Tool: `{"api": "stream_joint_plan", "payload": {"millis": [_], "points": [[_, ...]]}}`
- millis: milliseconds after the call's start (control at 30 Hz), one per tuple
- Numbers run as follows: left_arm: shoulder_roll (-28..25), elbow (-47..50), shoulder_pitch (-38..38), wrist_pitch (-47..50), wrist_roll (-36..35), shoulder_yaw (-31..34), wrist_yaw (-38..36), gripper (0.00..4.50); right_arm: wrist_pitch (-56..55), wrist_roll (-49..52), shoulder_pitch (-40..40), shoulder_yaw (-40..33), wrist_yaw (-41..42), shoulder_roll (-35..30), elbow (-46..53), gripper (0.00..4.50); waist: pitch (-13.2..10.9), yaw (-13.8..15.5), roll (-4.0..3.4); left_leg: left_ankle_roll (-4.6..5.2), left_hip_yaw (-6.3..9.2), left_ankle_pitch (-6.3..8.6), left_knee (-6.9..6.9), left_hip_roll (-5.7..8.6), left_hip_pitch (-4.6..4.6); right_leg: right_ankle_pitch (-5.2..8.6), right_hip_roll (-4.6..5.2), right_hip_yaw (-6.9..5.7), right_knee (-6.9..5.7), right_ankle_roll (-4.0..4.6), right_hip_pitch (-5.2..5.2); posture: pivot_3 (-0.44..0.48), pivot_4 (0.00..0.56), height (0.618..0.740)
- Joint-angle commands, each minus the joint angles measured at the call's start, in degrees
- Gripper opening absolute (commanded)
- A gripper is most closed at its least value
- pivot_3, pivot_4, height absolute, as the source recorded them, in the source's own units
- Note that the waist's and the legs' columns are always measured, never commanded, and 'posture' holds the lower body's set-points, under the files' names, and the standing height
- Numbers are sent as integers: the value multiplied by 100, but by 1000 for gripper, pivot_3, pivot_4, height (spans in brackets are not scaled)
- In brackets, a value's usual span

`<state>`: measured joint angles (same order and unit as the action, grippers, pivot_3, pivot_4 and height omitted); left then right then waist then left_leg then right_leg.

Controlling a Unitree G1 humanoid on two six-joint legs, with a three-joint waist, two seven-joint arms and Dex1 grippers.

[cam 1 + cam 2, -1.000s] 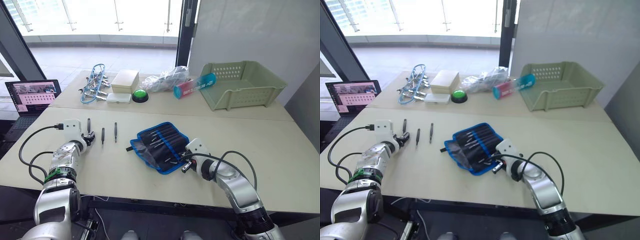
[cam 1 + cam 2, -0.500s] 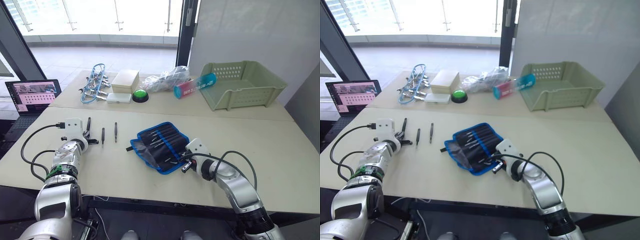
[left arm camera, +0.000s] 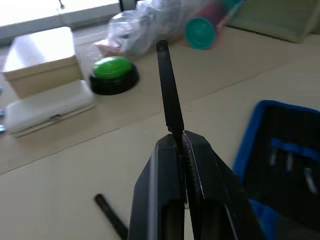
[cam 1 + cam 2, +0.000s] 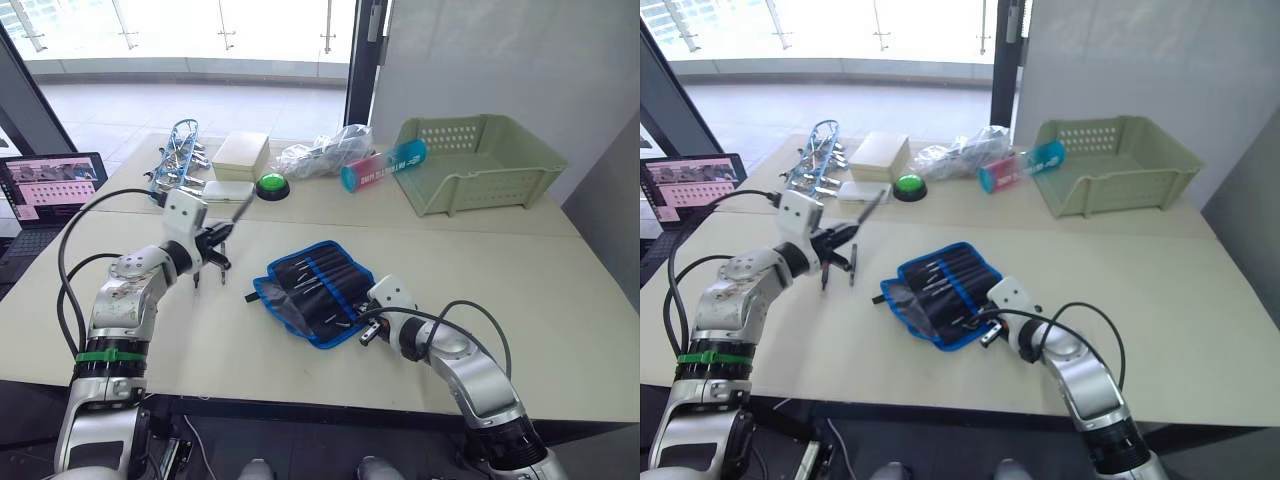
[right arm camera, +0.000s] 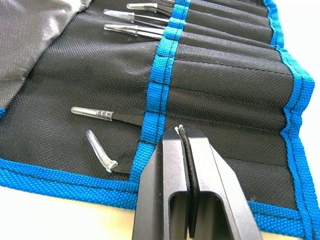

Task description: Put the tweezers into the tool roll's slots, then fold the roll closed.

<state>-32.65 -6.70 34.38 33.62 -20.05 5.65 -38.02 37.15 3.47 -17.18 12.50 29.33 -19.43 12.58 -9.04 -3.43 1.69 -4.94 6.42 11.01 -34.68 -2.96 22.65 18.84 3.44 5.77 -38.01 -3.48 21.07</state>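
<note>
- Clearly, the left gripper clamps one slim, matte black tweezer above the table.
- Two more tweezers lie beneath it.
- The woven, blue-edged tool roll lies open; capped tips protrude from its slots.
- The right gripper, pressed together and empty, rests at the roll's near edge.

The tool roll is coarse woven black cloth (blue stitched edging); the tweezers look matt black.

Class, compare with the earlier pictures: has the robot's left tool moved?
Yes. The left tool, shut on one of the tweezers, has risen off the table and swung toward the tool roll, away from the laptop.
</note>
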Motion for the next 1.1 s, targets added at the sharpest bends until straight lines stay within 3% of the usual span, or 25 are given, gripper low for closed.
{"api": "stream_joint_plan", "payload": {"millis": [33,100,200,367,667,1100], "points": [[-367,1202,-19,1470,-622,-337,-446,25,168,-40,151,130,9,-42,-225,0,-10,-29,5,0,0,0,0,0,1,0,0,0,1,0,0,0,150,740],[-520,1497,-11,1951,-755,-509,-550,25,166,-43,161,143,6,-41,-221,0,-14,-35,6,0,2,0,-2,0,10,0,-1,0,1,-1,7,0,150,740],[-1068,1923,47,2281,-644,-1295,-1097,25,167,-54,184,152,-37,-15,-199,0,-22,-41,-1,1,2,1,0,0,9,0,-1,0,3,0,9,0,150,740],[-1368,1887,367,2701,-661,-1812,-1477,25,182,-49,257,131,-102,8,-123,0,-34,-41,0,1,2,1,-2,1,10,1,-1,0,3,-1,9,0,150,740],[-1155,1425,814,2534,-195,-2437,-1429,25,235,-18,350,122,-227,57,-13,0,-40,-2,-2,1,2,1,-1,1,18,1,-1,0,6,-1,15,0,150,740],[-708,1098,1052,2380,240,-2662,-1354,25,229,-16,373,112,-277,86,-15,0,-40,12,-2,2,2,1,-5,2,19,0,-1,0,4,-1,15,0,150,740]]}}
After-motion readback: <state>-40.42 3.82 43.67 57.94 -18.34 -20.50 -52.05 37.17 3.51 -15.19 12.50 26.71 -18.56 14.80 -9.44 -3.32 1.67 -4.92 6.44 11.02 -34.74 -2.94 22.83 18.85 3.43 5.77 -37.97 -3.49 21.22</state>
